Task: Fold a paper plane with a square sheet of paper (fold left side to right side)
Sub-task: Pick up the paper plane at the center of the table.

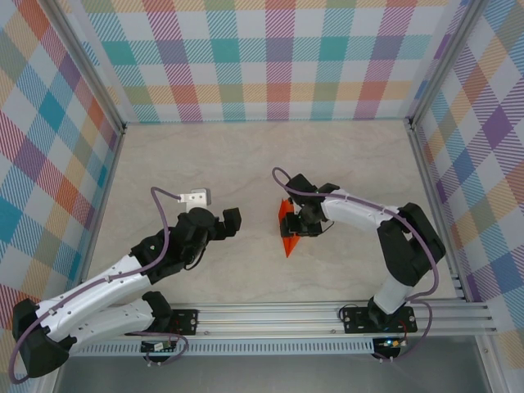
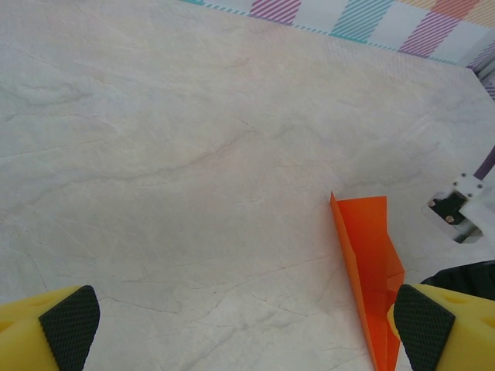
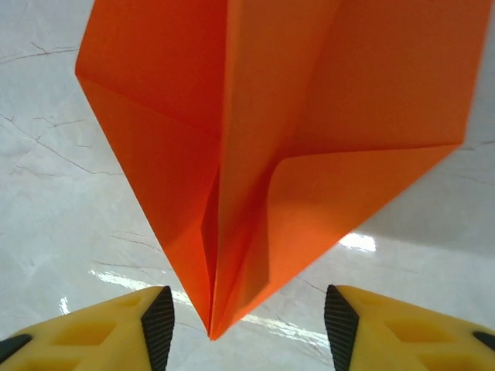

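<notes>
**Paper plane point(image 3: 255, 139).** Bright orange sheet folded to a narrow dart with a centre crease, lying on the pale marbled table point(image 2: 170, 154).

**Orientation, right wrist view.**
- The long axis runs straight away from the right gripper point(image 3: 247, 321).
- The pointed nose faces back at the gripper and ends in the gap between its two pads. It sits closer to the pad at the picture's left point(image 3: 158, 321) than to the other.
- The wide tail is at the end farthest from the fingers.

**Right gripper state.** The jaws stand partly apart. There is bare table between each pad and the nose, so neither pad touches the paper and nothing is held.

**Orientation, top view.** The long axis of the plane point(image 1: 287, 233) runs near to far across the table, with the nose toward the arm bases. The right gripper sits close over the plane.

**Left gripper point(image 2: 247, 332) state.** The jaws are spread to their widest and are empty.

**Position, left wrist view.**
- The plane lies just inside the pad at the picture's right point(image 2: 424, 328) and well clear of the opposite pad.
- The long axis is roughly parallel to the fingers.
- The nose points toward the gripper and the tail away from it.

In the top view this gripper stands apart from the plane, on its left.
</notes>
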Robot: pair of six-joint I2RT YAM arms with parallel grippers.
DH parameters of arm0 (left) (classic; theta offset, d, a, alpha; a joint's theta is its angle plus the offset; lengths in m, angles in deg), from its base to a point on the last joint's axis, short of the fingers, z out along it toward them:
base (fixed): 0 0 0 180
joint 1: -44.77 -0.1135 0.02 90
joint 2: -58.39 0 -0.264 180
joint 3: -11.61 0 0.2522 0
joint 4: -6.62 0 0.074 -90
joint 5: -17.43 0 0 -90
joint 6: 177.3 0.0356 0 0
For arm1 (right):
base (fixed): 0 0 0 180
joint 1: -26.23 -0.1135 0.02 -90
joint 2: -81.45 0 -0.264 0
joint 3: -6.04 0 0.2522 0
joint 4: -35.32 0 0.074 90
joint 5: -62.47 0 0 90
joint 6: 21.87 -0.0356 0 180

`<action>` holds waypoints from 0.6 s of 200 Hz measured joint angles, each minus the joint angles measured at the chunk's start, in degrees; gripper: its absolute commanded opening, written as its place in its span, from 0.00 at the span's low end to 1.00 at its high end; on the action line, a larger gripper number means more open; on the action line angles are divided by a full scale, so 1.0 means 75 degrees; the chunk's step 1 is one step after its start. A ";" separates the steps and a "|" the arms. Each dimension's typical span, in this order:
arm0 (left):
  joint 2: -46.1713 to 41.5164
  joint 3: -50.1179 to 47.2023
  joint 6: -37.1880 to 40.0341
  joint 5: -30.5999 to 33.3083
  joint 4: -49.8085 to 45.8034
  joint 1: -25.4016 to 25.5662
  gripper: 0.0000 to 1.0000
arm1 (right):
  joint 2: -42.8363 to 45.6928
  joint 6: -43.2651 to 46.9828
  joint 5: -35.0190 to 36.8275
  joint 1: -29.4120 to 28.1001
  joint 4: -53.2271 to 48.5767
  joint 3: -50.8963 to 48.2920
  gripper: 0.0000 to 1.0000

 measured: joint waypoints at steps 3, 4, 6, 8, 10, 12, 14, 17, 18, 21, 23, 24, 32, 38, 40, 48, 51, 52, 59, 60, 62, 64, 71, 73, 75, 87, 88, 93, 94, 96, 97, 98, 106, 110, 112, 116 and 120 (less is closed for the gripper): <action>-0.0006 -0.0003 0.0003 0.0000 0.0000 0.0003 1.00 | -0.0026 -0.0003 -0.0009 0.0000 0.0020 0.0003 0.50; -0.0006 -0.0006 0.0000 0.0000 0.0000 0.0000 1.00 | -0.0044 0.0003 -0.0012 0.0000 0.0023 0.0003 0.50; -0.0006 -0.0006 0.0000 0.0000 0.0000 0.0000 1.00 | -0.0067 -0.0003 -0.0017 -0.0003 0.0035 0.0006 0.50; -0.0006 -0.0006 0.0000 0.0000 0.0000 0.0003 1.00 | -0.0082 -0.0003 -0.0023 -0.0009 0.0041 0.0012 0.49; -0.0006 -0.0006 0.0000 0.0003 0.0000 0.0003 1.00 | -0.0108 -0.0003 -0.0029 -0.0015 0.0050 0.0017 0.48; -0.0006 -0.0009 0.0003 0.0000 0.0000 0.0003 1.00 | -0.0140 0.0003 -0.0032 -0.0017 0.0058 0.0026 0.48; -0.0006 -0.0009 0.0000 0.0000 0.0000 0.0000 1.00 | -0.0166 -0.0003 -0.0041 -0.0020 0.0058 0.0038 0.47; -0.0006 -0.0009 0.0000 0.0000 0.0000 0.0000 1.00 | -0.0210 -0.0003 -0.0041 -0.0020 0.0073 0.0050 0.46; -0.0006 -0.0012 0.0000 0.0000 0.0000 0.0000 1.00 | -0.0224 0.0003 -0.0041 -0.0020 0.0076 0.0052 0.45; -0.0006 -0.0012 0.0000 0.0000 0.0000 0.0000 1.00 | -0.0268 -0.0009 -0.0050 -0.0029 0.0087 0.0070 0.44; -0.0006 -0.0012 0.0000 0.0000 -0.0003 0.0000 1.00 | -0.0300 -0.0017 -0.0044 -0.0035 0.0096 0.0082 0.43; -0.0006 -0.0015 0.0000 0.0000 -0.0003 0.0000 1.00 | -0.0329 -0.0006 -0.0044 -0.0035 0.0105 0.0090 0.43; -0.0006 -0.0020 0.0000 0.0000 -0.0003 0.0000 1.00 | -0.0469 0.0000 -0.0058 -0.0047 0.0119 0.0143 0.39; -0.0006 -0.0023 0.0000 0.0000 -0.0006 0.0000 1.00 | -0.0574 0.0000 -0.0058 -0.0055 0.0119 0.0195 0.36; -0.0006 -0.0026 0.0000 0.0000 -0.0006 0.0000 1.00 | -0.0621 -0.0006 -0.0058 -0.0064 0.0119 0.0216 0.36; -0.0012 -0.0035 0.0000 -0.0003 -0.0006 0.0000 1.00 | -0.0766 -0.0026 -0.0035 -0.0085 0.0119 0.0303 0.32; -0.0015 -0.0038 0.0003 -0.0003 -0.0012 0.0003 1.00 | -0.0825 -0.0003 -0.0017 -0.0093 0.0119 0.0341 0.30; -0.0015 -0.0038 0.0000 0.0000 -0.0015 0.0000 1.00 | -0.0857 0.0006 -0.0009 -0.0099 0.0117 0.0356 0.30; -0.0026 -0.0041 0.0000 -0.0003 -0.0017 0.0000 1.00 | -0.1000 0.0009 0.0009 -0.0117 0.0117 0.0455 0.25; -0.0026 -0.0041 0.0000 0.0000 -0.0017 0.0003 1.00 | -0.1014 -0.0006 0.0006 -0.0119 0.0117 0.0466 0.24; -0.0029 -0.0041 0.0003 -0.0003 -0.0017 0.0000 1.00 | -0.1046 -0.0020 0.0020 -0.0125 0.0114 0.0498 0.23; -0.0032 -0.0041 0.0000 0.0000 -0.0020 0.0003 1.00 | -0.1084 0.0023 0.0029 -0.0134 0.0119 0.0525 0.21; -0.0050 -0.0041 0.0003 0.0000 -0.0026 0.0003 1.00 | -0.1183 0.0047 0.0058 -0.0143 0.0102 0.0629 0.15; -0.0058 -0.0041 0.0000 -0.0003 -0.0026 0.0000 1.00 | -0.1201 0.0023 0.0058 -0.0143 0.0102 0.0650 0.14; -0.0058 -0.0041 0.0003 -0.0003 -0.0026 0.0000 1.00 | -0.1227 -0.0003 0.0064 -0.0149 0.0102 0.0679 0.12; -0.0102 -0.0044 0.0000 -0.0003 -0.0032 0.0000 1.00 | -0.1314 0.0050 0.0149 -0.0146 0.0035 0.0883 0.05; -0.0105 -0.0044 0.0003 -0.0003 -0.0032 0.0000 1.00 | -0.1317 0.0035 0.0143 -0.0146 0.0026 0.0895 0.04; -0.0125 -0.0044 0.0003 -0.0003 -0.0032 0.0003 1.00 | -0.1341 0.0087 0.0195 -0.0137 -0.0050 0.1008 0.03; -0.0128 -0.0044 0.0000 -0.0003 -0.0032 0.0000 1.00 | -0.1346 0.0067 0.0201 -0.0131 -0.0076 0.1043 0.03; -0.0137 -0.0044 0.0003 -0.0003 -0.0032 0.0000 1.00 | -0.1355 0.0073 0.0204 -0.0128 -0.0093 0.1078 0.02; -0.0143 -0.0044 0.0003 -0.0003 -0.0032 0.0000 1.00 | -0.1358 0.0099 0.0207 -0.0125 -0.0117 0.1110 0.02; -0.0146 -0.0044 0.0003 -0.0003 -0.0032 0.0000 1.00 | -0.1361 0.0111 0.0210 -0.0122 -0.0125 0.1131 0.02; -0.0178 -0.0047 0.0003 -0.0003 -0.0035 0.0003 1.00 | -0.1399 0.0187 0.0251 -0.0076 -0.0254 0.1364 0.01; -0.0198 -0.0047 0.0003 -0.0009 -0.0035 0.0003 1.00 | -0.1416 0.0227 0.0265 -0.0050 -0.0323 0.1495 0.02; -0.0207 -0.0047 0.0003 -0.0009 -0.0038 0.0003 1.00 | -0.1434 0.0245 0.0283 -0.0029 -0.0367 0.1574 0.02; -0.0224 -0.0047 0.0003 -0.0023 -0.0038 0.0000 1.00 | -0.1460 0.0274 0.0294 0.0000 -0.0455 0.1714 0.02; -0.0245 -0.0047 0.0003 -0.0035 -0.0038 0.0000 1.00 | -0.1504 0.0312 0.0323 0.0050 -0.0554 0.1888 0.02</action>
